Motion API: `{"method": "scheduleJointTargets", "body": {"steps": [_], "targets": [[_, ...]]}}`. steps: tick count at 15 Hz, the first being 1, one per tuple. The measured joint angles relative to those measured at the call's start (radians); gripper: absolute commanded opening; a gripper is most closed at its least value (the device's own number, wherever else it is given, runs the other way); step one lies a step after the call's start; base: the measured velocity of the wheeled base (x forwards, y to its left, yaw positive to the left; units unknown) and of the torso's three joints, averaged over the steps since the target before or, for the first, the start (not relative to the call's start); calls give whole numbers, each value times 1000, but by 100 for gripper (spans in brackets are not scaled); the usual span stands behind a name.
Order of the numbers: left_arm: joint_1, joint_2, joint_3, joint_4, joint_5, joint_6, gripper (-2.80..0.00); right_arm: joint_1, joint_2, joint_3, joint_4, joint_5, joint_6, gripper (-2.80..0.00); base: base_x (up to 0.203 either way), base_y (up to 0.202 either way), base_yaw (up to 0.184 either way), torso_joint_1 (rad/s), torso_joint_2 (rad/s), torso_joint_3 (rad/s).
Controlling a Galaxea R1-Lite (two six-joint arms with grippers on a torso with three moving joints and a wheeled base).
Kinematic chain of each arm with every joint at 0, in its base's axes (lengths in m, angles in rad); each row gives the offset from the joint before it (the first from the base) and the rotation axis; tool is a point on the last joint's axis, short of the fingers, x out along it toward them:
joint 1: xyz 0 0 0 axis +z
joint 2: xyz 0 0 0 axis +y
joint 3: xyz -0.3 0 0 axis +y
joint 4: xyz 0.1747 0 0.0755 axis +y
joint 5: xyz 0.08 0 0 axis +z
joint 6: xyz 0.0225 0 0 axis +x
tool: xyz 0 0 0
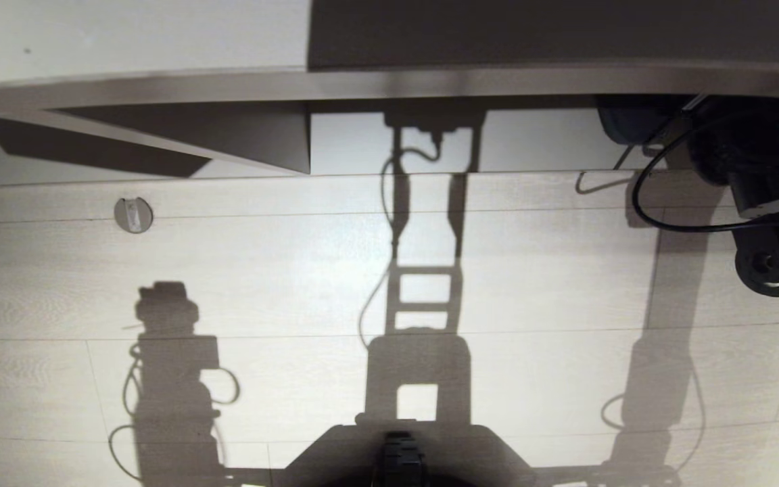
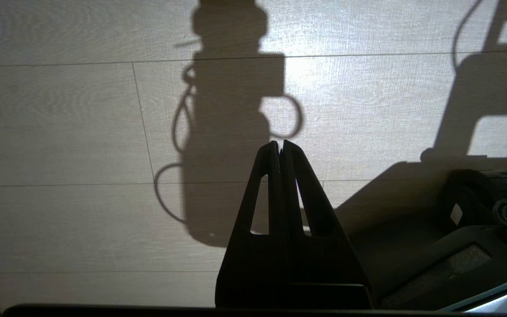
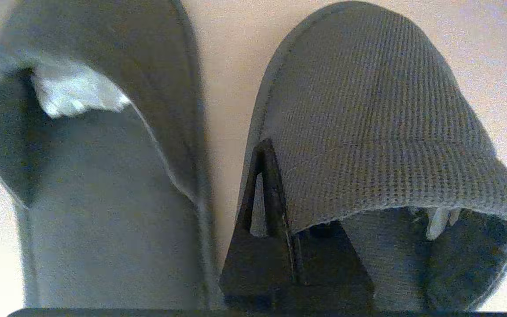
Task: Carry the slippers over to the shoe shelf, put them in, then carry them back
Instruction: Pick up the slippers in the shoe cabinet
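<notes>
At the bottom centre of the head view sits the dark front of the robot's base (image 1: 399, 460), with the shadows of the torso and both arms falling across the pale wooden floor (image 1: 295, 284) above it. The left end effector (image 2: 281, 144) hangs over bare floorboards in the left wrist view, its two fingers pressed together with nothing between them.

Higher up, left of centre, a small round metal fitting (image 1: 133, 215) is set into the floor. Across the upper part of the frame runs the front edge of the shoe shelf (image 1: 362, 84), with a vertical divider (image 1: 309, 138) showing beneath it. At the right edge of the frame the right arm (image 1: 761, 196) reaches into the opening under that edge, a black cable looping beside it.

In the right wrist view the right end effector (image 3: 280, 152) is clamped on the edge of one slipper's upper, one finger outside the ribbed fabric and the other tucked inside the opening. The slippers (image 3: 368, 123) lie side by side on a pale surface, a narrow gap between them.
</notes>
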Motion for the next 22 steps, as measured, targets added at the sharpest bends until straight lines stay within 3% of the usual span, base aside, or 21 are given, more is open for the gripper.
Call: {"method": "scheduleJointTargets", "body": {"steps": [2, 3, 22], "targets": [[0, 0, 0, 0, 1, 0, -280, 5, 16, -23, 0, 2, -8, -280, 0, 0, 0, 0, 0, 0], [0, 0, 0, 0, 0, 0, -280, 8, 22, -27, 1, 1, -17, 0, 0, 0, 0, 0, 0, 0], [0, 0, 0, 0, 1, 0, -280, 15, -57, 95, 71, -12, -2, 0, 0, 0, 0, 0, 0, 0]]}}
